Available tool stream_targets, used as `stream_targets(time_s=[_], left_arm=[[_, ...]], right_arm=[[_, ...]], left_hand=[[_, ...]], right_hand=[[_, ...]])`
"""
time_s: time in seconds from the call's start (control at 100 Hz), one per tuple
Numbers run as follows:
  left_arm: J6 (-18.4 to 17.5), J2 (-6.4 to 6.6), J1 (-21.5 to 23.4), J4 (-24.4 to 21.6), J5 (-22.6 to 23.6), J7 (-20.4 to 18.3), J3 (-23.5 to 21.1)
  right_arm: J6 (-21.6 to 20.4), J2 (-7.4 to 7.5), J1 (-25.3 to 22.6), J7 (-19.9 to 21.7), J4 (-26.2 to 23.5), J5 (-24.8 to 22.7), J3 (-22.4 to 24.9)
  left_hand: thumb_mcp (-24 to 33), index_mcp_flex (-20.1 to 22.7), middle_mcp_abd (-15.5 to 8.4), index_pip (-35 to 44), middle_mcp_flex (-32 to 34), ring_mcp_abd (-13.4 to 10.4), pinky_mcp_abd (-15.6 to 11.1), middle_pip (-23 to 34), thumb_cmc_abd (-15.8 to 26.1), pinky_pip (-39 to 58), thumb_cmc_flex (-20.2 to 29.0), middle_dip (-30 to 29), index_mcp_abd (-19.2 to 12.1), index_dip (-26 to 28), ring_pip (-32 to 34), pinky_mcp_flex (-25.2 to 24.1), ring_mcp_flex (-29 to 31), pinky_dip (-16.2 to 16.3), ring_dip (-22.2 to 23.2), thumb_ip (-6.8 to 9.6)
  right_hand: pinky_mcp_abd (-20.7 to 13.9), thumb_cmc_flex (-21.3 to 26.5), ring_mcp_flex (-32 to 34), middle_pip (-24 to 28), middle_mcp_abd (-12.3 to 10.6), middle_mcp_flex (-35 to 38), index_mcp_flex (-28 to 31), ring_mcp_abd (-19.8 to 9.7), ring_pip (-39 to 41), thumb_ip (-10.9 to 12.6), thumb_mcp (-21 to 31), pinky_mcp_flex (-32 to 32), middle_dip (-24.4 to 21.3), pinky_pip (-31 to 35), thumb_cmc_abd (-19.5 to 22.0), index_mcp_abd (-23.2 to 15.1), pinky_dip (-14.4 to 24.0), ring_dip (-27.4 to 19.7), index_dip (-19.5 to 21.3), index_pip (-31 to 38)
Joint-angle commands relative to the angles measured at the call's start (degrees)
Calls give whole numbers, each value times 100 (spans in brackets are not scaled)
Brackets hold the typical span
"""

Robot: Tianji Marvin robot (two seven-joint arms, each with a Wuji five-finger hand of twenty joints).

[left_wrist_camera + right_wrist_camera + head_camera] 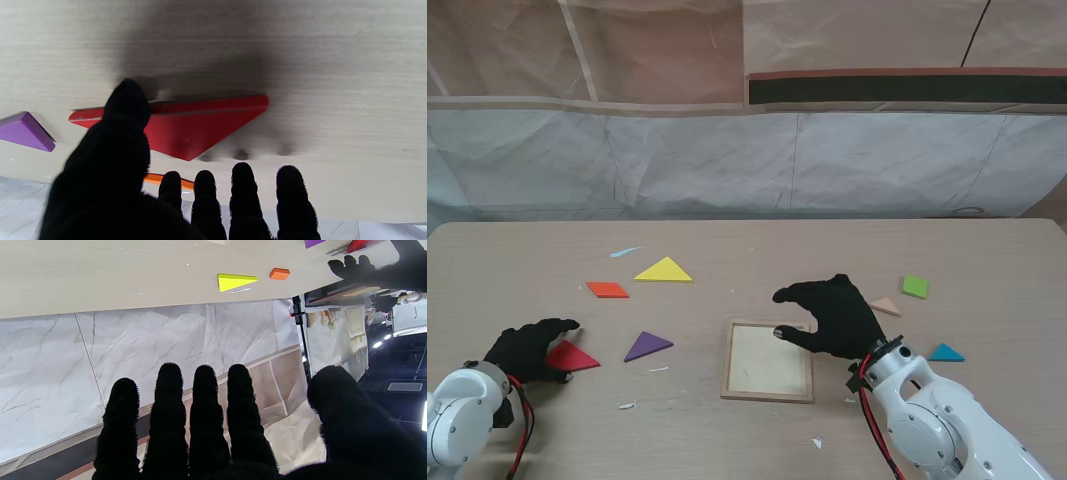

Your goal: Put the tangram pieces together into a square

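Observation:
The empty square wooden tray (767, 385) lies in the middle, near me. My right hand (832, 315) hovers over its far right corner, open, fingers spread (203, 413), nothing in it. My left hand (527, 347) is at the near left, open, over the red triangle (574, 357). In the left wrist view the thumb (126, 100) rests at the long edge of the red triangle (193, 130), and the fingers (242, 180) hang just past its apex, apart from it. The purple triangle (647, 346) lies between the red one and the tray.
An orange parallelogram (608, 290) and a yellow triangle (665, 270) lie farther from me on the left. On the right are a green square (915, 287), a tan triangle (886, 306) and a blue triangle (946, 353). Small white scraps dot the table.

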Motion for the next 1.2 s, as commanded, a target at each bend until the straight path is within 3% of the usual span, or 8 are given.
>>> stream_targets(time_s=[0.0, 0.16, 0.48, 0.91, 0.94, 1.05, 1.19], left_arm=[[19, -15, 54, 130, 79, -153, 71], [-43, -9, 93, 184, 310, -56, 141], [19, -32, 169, 326, 481, 320, 349], [169, -49, 132, 412, 349, 436, 505], [167, -48, 122, 417, 351, 436, 512], [147, -49, 82, 443, 369, 482, 546], [79, -56, 18, 498, 384, 625, 595]], right_arm=[[-23, -27, -7, 53, -18, -33, -7], [-34, -31, -1, 39, -4, -9, -27], [-58, -41, -1, 18, 18, 59, -77], [-43, -58, -47, -49, 28, 112, -59], [-41, -59, -54, -54, 26, 111, -52], [-34, -61, -77, -66, 17, 108, -22], [-25, -66, -105, -86, 10, 121, 8]], left_hand=[[565, -83, 170, 637, 47, 46, -205, 511, -164, 363, 124, 81, 234, -42, 237, 145, 276, 211, 147, 234], [868, 112, 278, 1843, 351, 63, -516, 1079, -266, 971, 144, 185, 483, -132, 673, 539, 570, 512, 256, 189], [1253, 506, 367, 2724, 775, 214, -772, 1592, -386, 1507, 144, 451, 624, -50, 1363, 972, 909, 756, 498, 132], [1601, 315, 243, 4731, 1372, 241, -589, 2092, -430, 1794, 420, 698, 221, 2115, 1703, 1316, 1466, 880, 602, 156], [1639, 275, 335, 4835, 1394, 231, -576, 2164, -444, 1804, 443, 738, 202, 2245, 1731, 1333, 1507, 884, 612, 158], [1869, -41, 112, 5132, 1371, 208, -547, 2669, -545, 1858, 503, 1025, 175, 3067, 1822, 1429, 1613, 902, 621, 162], [2041, -343, -194, 5209, 1309, 204, -539, 3424, -598, 1926, 655, 1398, 233, 3662, 1916, 1700, 1823, 899, 558, 174]], right_hand=[[127, -24, 26, 17, -26, 110, 35, -2, -16, -22, -24, -51, 141, -59, -36, -88, 74, 53, 52, 45], [124, -19, 33, 27, -32, 115, 48, 5, -6, -21, -25, -49, 143, -60, -38, -85, 81, 54, 60, 55], [126, -17, 41, 32, -34, 115, 56, -5, 4, -20, -30, -42, 141, -56, -22, -89, 92, 53, 66, 64], [121, -4, 43, 45, -34, 128, 99, -11, 12, -20, -41, -44, 143, -58, -23, -89, 98, 53, 80, 93], [121, -2, 48, 47, -37, 131, 109, -6, 15, -19, -41, -41, 143, -56, -20, -83, 99, 54, 83, 98], [125, 0, 44, 50, -36, 131, 123, -6, 17, -19, -45, -39, 143, -53, -18, -89, 101, 54, 88, 111], [121, 6, 53, 57, -31, 136, 143, -1, 26, -19, -49, -38, 145, -50, -17, -89, 103, 56, 95, 127]])
